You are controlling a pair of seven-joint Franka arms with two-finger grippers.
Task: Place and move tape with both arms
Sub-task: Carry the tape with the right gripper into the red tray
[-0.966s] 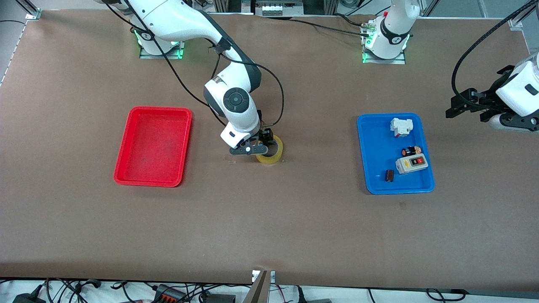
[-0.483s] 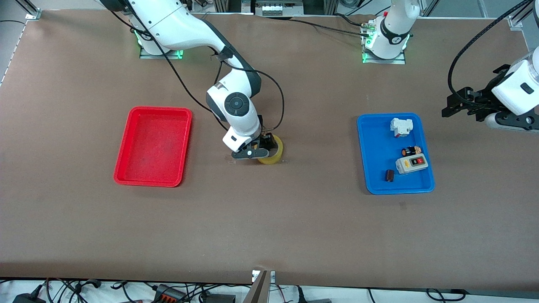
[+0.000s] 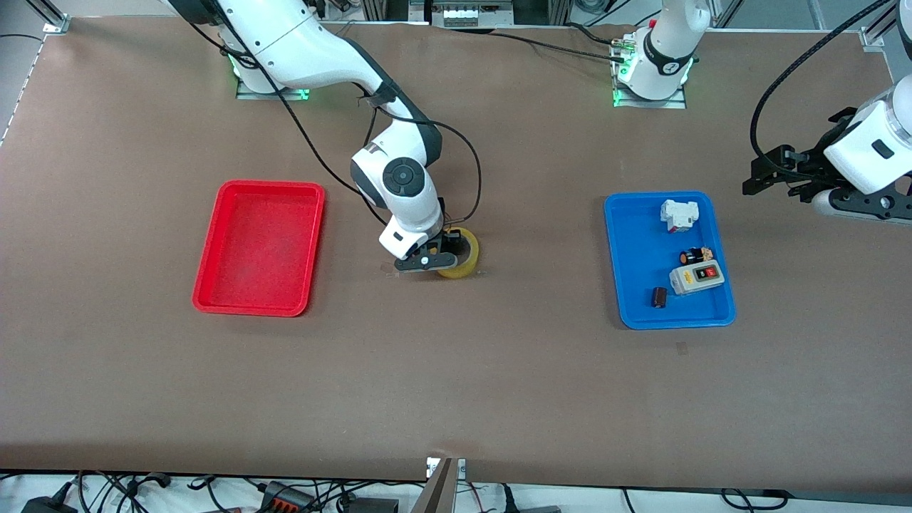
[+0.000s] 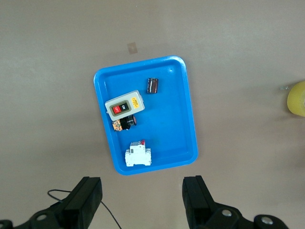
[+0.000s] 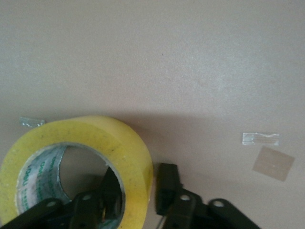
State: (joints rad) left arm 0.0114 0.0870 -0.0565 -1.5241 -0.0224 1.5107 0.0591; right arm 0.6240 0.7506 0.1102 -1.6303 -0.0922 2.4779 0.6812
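Tape (image 3: 462, 259): flat on bare brown table (image 3: 456, 385), between red tray (image 3: 260, 246) and blue tray (image 3: 630, 235), apart from both.
Right gripper (image 3: 443, 251): closing around tape's wall, one finger inside the hole.
Left gripper (image 3: 766, 177): released, waiting above table off the blue tray's edge.

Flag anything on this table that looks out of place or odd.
Nothing is spilled or damaged. Only the tape lies on bare table, outside the red tray and blue tray, and the right gripper is closing around its wall.
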